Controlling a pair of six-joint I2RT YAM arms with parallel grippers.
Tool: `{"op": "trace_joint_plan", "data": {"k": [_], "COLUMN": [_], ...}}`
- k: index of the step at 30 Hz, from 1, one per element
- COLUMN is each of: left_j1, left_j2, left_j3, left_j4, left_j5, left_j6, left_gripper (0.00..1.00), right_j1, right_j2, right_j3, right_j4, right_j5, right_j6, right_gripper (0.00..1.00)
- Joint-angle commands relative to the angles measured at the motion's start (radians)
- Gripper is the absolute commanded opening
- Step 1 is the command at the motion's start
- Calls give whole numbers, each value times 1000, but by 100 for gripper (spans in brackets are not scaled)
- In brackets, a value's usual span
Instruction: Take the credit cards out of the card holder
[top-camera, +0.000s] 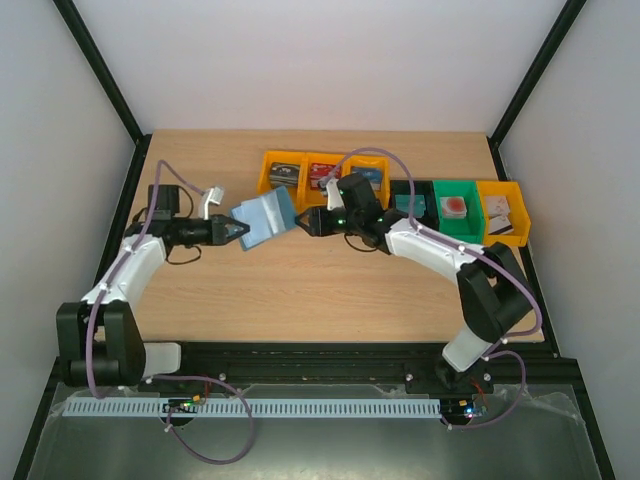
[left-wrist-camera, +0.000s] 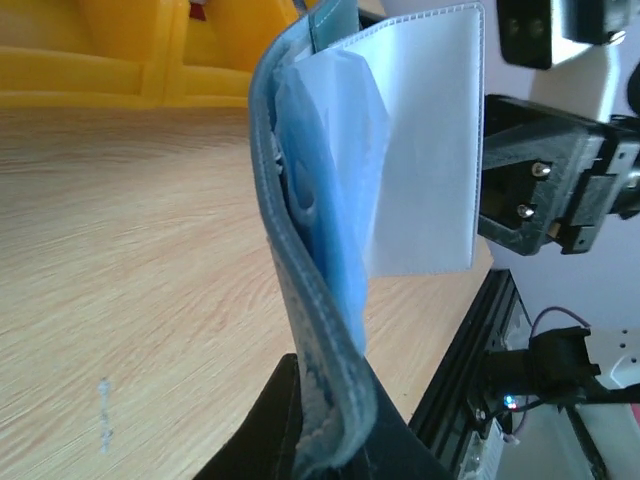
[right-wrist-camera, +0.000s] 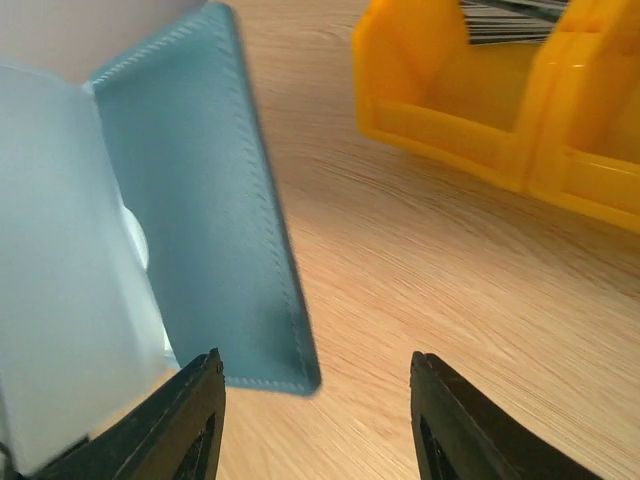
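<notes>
The blue-grey card holder (top-camera: 265, 218) hangs open above the table's middle. My left gripper (top-camera: 240, 232) is shut on its folded edge (left-wrist-camera: 325, 400) and holds it on edge. A whitish translucent sleeve (left-wrist-camera: 430, 150) fans out from the cover; no separate credit card shows clearly. My right gripper (top-camera: 305, 222) is open and empty just right of the holder. In the right wrist view it (right-wrist-camera: 315, 400) is spread wide, with the holder's teal flap (right-wrist-camera: 200, 200) and the pale sleeve (right-wrist-camera: 60, 260) ahead of the left finger. The right gripper's body also shows in the left wrist view (left-wrist-camera: 545, 190).
Joined yellow bins (top-camera: 305, 172) stand at the back behind the holder and show in the right wrist view (right-wrist-camera: 480, 110). A black bin (top-camera: 408, 200), a green bin (top-camera: 455, 208) and a yellow bin (top-camera: 500, 212) stand at the back right, with small items inside.
</notes>
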Motion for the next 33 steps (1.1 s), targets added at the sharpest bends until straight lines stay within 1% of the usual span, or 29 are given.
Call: {"op": "trace_joint_plan", "data": {"k": [1,5,7,10,12,13,14,15,16,17,19,20,21,24,26,29,31,33], "left_j1": [-123,-277,-319,-352,-373,-383,-394,-404,-409,-409,-406,-402,-393,-334,-274,-157,-73,-5], "left_j2": [95,250,338,474,535,558,574,580,579,570,542,523,500,426,387,343,313,280], "left_j3": [64,146,198,265,297,313,327,338,345,348,363,371,378,409,447,488,474,427], "left_j4": [-87,-208,-269,-319,-344,-358,-371,-379,-382,-382,-387,-389,-389,-383,-395,-385,-329,-224], "left_j5": [-66,-110,-133,-208,-227,-236,-249,-266,-283,-300,-364,-410,-457,-567,-595,-597,-602,-630], "left_j6": [33,110,149,177,196,206,215,221,224,226,225,225,224,217,218,223,213,191], "left_gripper": [2,2,2,2,3,14,37,65,87,98,99,99,99,99,99,99,99,99], "right_j1": [-22,-75,-110,-163,-194,-212,-223,-233,-244,-252,-275,-287,-303,-369,-428,-507,-546,-577], "right_j2": [-93,-154,-191,-245,-280,-298,-314,-332,-348,-369,-398,-411,-424,-464,-484,-506,-530,-565], "right_j3": [28,-7,-21,-39,-50,-55,-60,-62,-67,-72,-82,-86,-89,-118,-143,-183,-237,-312], "right_j4": [-176,-225,-247,-268,-272,-273,-274,-274,-274,-274,-273,-274,-272,-221,-165,-72,19,132], "right_j5": [159,241,289,349,383,402,418,432,451,468,500,520,543,595,606,610,615,638], "right_j6": [-132,-93,-69,-48,-41,-37,-37,-37,-39,-43,-51,-55,-57,-56,-46,-34,-38,-66], "right_gripper": [50,51,52,53,55,56,58,61,66,69,80,88,99,99,99,99,99,99]}}
